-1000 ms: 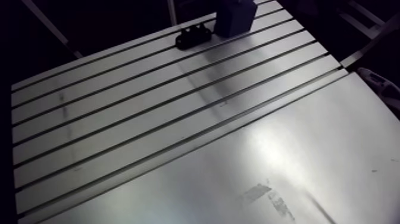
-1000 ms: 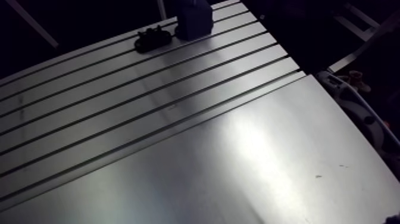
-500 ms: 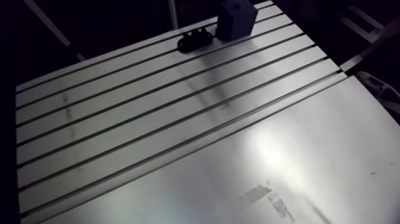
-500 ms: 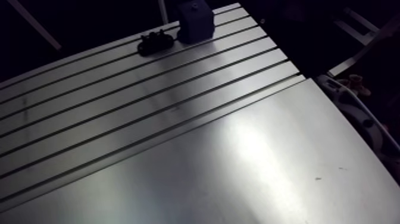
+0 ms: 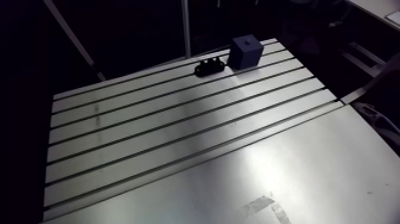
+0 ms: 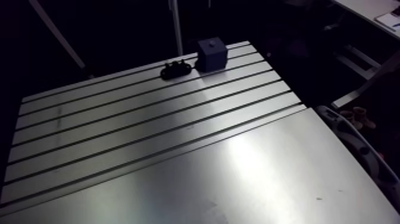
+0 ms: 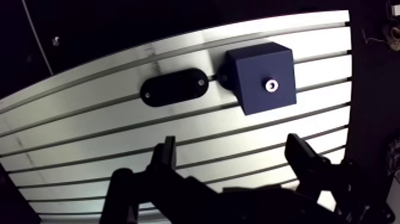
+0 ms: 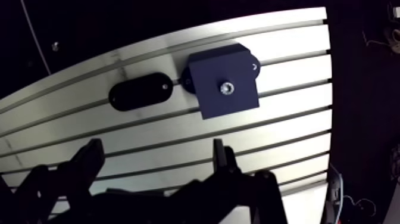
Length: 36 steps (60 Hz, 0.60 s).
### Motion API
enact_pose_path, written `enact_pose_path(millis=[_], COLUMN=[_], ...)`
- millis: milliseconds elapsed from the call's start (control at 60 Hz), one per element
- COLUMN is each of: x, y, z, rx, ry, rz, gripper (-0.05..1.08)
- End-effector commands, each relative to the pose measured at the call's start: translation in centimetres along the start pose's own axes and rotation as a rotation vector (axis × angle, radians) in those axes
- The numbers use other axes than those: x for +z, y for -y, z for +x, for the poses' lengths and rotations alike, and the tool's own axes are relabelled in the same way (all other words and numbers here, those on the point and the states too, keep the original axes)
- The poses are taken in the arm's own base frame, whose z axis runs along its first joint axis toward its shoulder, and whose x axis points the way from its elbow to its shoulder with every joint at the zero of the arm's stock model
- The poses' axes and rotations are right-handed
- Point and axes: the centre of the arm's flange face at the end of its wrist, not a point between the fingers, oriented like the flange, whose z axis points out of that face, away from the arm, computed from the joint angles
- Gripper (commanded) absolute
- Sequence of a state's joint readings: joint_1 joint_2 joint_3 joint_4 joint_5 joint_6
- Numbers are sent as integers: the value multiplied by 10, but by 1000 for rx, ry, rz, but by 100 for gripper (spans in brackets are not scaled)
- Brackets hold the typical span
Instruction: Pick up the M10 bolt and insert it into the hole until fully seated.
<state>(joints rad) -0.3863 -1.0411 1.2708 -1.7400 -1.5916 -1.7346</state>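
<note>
Ahead of the released, empty gripper (image 7: 232,148): one blue block (image 7: 255,68) beside one black oval plate (image 7: 172,87)

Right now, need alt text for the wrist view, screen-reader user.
The end effector hangs open and empty over the slotted table. Ahead of it sits a dark blue block with a small shiny metal spot in the middle of its top face, and a flat black oval piece lies beside the block.

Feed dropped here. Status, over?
End effector open, empty. Blue block, shiny centre spot, ahead; black oval holder beside it. Bolt in view. Nothing in the way.
</note>
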Motion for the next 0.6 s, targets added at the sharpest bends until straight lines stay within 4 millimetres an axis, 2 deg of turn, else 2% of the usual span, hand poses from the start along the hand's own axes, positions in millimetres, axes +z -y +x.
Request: enact_pose_path(millis=[17,83,150,233,267,500,600], x=[-82,-91,-109,-119,-130,-143,-152], y=[77,84,89,90,92,96,111], z=[-107,-118,-131,-137,-142,-157,-173], rx=[-118,-146,-163,-168,-176,-218,-244], ry=[-163,-174,-198,-209,-225,-187,-168], rz=[29,19,14,12,12,20,24], gripper=[0,0,0,0,0,0,0])
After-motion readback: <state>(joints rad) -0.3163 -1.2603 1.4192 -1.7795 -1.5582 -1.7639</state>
